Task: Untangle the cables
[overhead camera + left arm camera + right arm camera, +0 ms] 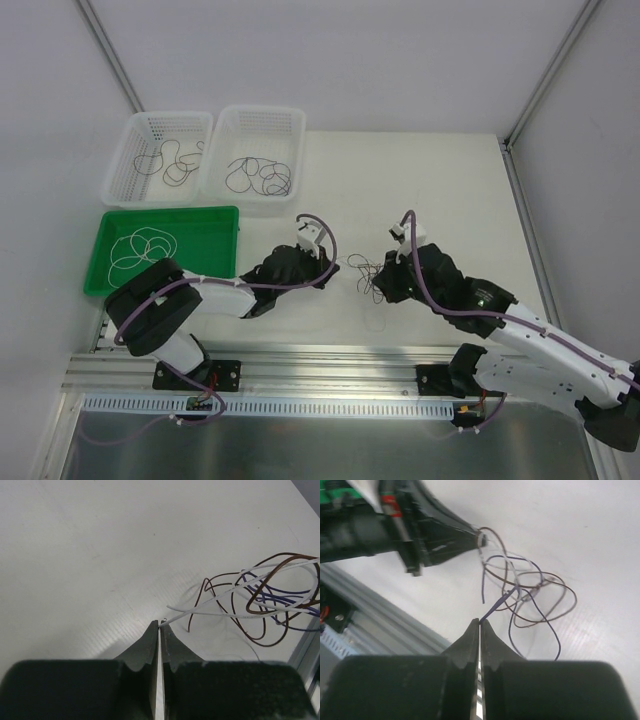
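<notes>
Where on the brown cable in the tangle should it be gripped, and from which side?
Probably its lowest arc in the left wrist view: there the brown cable bulges out of the tangle toward the metal rail, clear of the white cable and purple cable. Come from that rail side, jaws across the strand.

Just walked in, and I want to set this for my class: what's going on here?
Two robot arms hold a small tangle of thin cables between them. The left gripper is shut on a white strand, the right gripper on a purple strand; brown strands loop among them. Two white baskets and a green tray at the far left hold other cables.
</notes>
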Robot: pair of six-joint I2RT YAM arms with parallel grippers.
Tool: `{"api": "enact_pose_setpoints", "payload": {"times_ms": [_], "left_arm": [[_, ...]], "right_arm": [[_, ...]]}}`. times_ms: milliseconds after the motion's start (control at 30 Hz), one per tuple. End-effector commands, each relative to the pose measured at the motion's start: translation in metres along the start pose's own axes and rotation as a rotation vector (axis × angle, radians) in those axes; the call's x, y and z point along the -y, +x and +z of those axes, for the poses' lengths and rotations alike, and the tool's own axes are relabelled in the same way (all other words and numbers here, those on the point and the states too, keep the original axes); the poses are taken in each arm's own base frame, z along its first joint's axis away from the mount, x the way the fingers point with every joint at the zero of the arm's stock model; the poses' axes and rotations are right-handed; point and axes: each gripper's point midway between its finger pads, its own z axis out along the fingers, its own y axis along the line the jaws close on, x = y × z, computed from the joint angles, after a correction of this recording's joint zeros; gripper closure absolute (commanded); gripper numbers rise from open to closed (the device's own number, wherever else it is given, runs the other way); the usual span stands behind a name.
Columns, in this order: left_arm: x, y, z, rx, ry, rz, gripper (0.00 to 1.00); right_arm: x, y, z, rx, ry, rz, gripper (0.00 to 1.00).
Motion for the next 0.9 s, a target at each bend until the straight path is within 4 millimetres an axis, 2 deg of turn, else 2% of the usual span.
{"api": "enact_pose_setpoints", "payload": {"times_ms": [0,67,200,300,333,367,433,467,533,633,767,867], "left_arm": [[0.002,-0.036,-0.016,0.141,-0.029,0.002,1.00],[-0.004,-0.036,-0.025,0.127,-0.072,-0.005,1.00],[-0.023,-0.039,-0.052,0.114,-0.206,-0.049,1.00],[-0.039,-0.055,-0.084,0.146,-0.331,-0.065,1.00],[-0.035,-0.075,-0.099,0.201,-0.337,-0.082,1.00],[-0.046,-0.073,-0.111,0.182,-0.408,-0.076,1.00],[-0.039,-0.099,-0.133,0.242,-0.406,-0.079,1.00],[-0.046,-0.096,-0.144,0.220,-0.447,-0.069,1.00],[-0.041,-0.119,-0.163,0.288,-0.450,-0.093,1.00],[-0.047,-0.120,-0.184,0.270,-0.503,-0.094,1.00],[-0.047,-0.123,-0.196,0.253,-0.529,-0.101,1.00],[-0.032,-0.123,-0.188,0.223,-0.450,-0.113,1.00]], "right_arm": [[0.032,0.003,-0.009,0.019,0.158,0.002,0.99],[0.054,0.003,-0.012,0.037,0.277,0.015,0.99],[0.100,0.018,-0.026,-0.010,0.501,0.024,0.99],[0.127,0.026,-0.035,-0.027,0.628,0.048,0.99],[0.133,0.027,-0.037,-0.032,0.653,0.055,0.99],[0.142,0.029,-0.040,-0.040,0.687,0.076,0.99],[0.149,0.031,-0.043,-0.043,0.710,0.096,0.99],[0.156,0.031,-0.046,-0.035,0.732,0.124,0.99],[0.163,0.029,-0.051,-0.026,0.752,0.139,0.99],[0.173,0.020,-0.067,0.012,0.785,0.176,0.99],[0.179,0.004,-0.085,0.068,0.802,0.203,0.99],[0.166,-0.005,-0.078,0.059,0.713,0.185,0.97]]}}
